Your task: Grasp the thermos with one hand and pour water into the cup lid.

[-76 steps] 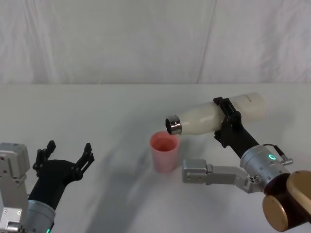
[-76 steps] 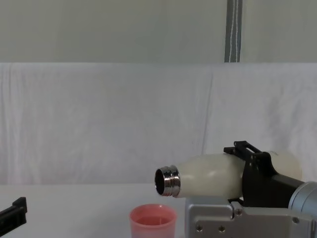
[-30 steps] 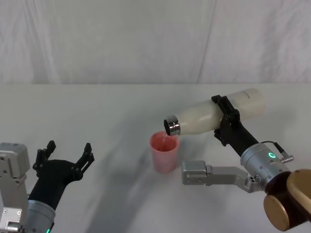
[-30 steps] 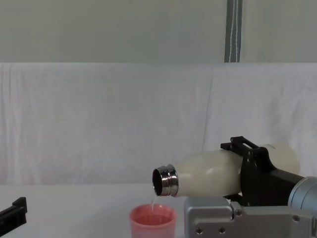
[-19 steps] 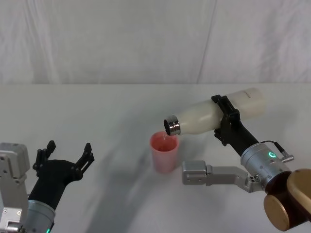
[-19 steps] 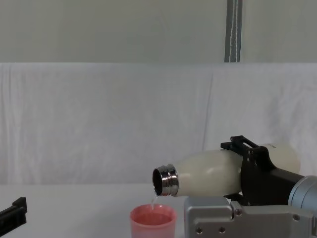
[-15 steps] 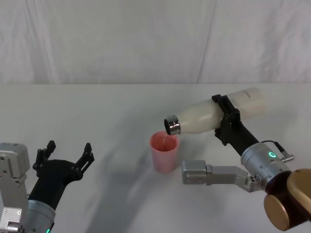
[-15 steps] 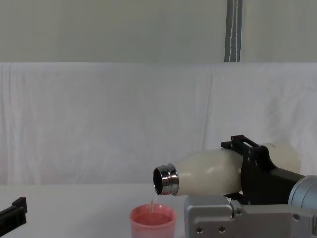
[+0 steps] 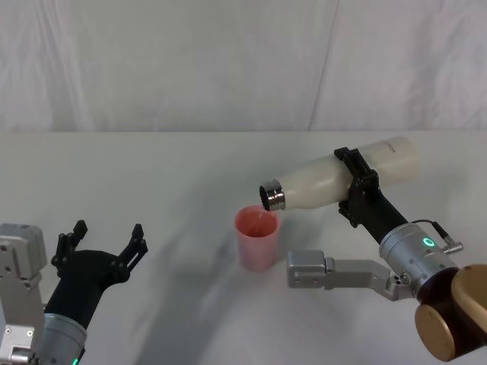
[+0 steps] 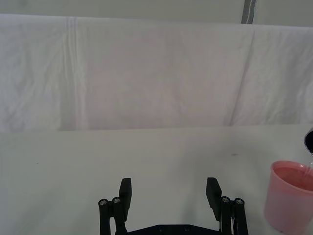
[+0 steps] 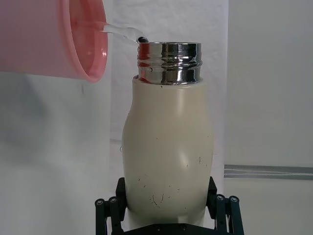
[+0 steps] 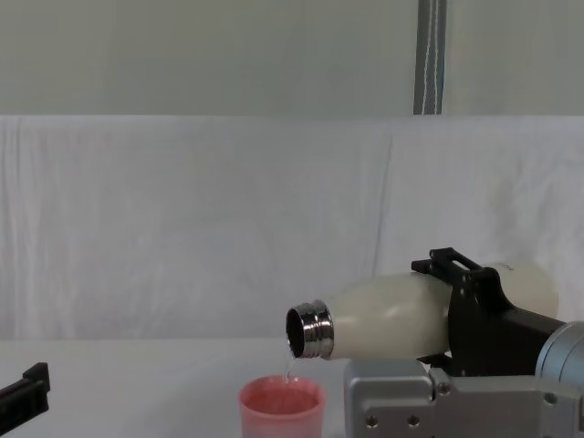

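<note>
1. Your right end effector (image 9: 356, 190) is clamped around the lower body of the thermos (image 9: 327, 183), so the grasp is done. In the right wrist view its black fingers (image 11: 111, 211) press on both sides of the cream body.
2. You have the thermos tipped close to level above the tabletop (image 9: 167, 175), with its steel neck (image 12: 310, 332) lower than its base and just above the cup lid (image 9: 258, 237).
3. The pour is under way: a thin stream of water (image 11: 117, 32) runs from the lip of the neck into the pink cup lid, and the chest view shows a fine thread falling to the rim.
4. The cup lid stands upright near the middle of the tabletop, directly under the neck. You cannot read how full it is from these views, so judge the remaining pour with care.
5. What is left, by my reckoning: finish the pour, tip the thermos back upright and set it down well apart from the cup lid.
6. Your left end effector (image 9: 103, 245) is parked low at the near left with its fingers spread wide, gripping nothing.
</note>
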{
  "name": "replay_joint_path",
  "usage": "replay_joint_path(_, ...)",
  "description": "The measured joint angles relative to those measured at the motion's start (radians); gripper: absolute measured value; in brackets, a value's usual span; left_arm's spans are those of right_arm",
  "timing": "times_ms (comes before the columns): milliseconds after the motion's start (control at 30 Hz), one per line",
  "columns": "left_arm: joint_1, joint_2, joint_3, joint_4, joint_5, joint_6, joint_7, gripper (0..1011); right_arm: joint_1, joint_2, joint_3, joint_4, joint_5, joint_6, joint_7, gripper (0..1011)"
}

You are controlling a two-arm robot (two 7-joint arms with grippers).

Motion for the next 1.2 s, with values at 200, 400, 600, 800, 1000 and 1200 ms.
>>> replay_joint_path(200,0.0,0.0,0.0,0.0,0.0,0.0,0.0,1001,0.0,0.0,0.001,0.0,0.0,0.0,0.001,950)
replay_joint_path(400,0.0,0.0,0.0,0.0,0.0,0.0,0.0,1001,0.0,-0.001,0.004,0.002,0.003,0.0,0.001,950)
replay_joint_path(600,0.0,0.0,0.0,0.0,0.0,0.0,0.0,1001,-0.007,-0.011,0.016,0.002,0.033,-0.007,0.001,950)
replay_joint_path(800,0.0,0.0,0.0,0.0,0.0,0.0,0.0,1001,-0.012,-0.018,0.027,0.001,0.059,-0.017,0.001,950)
replay_joint_path(1000,0.0,0.0,0.0,0.0,0.0,0.0,0.0,1001,-0.022,-0.031,0.05,-0.009,0.108,-0.028,0.009,950)
replay_joint_path(1200,0.0,0.0,0.0,0.0,0.0,0.0,0.0,1001,-0.034,-0.048,0.079,-0.016,0.166,-0.04,0.019,950)
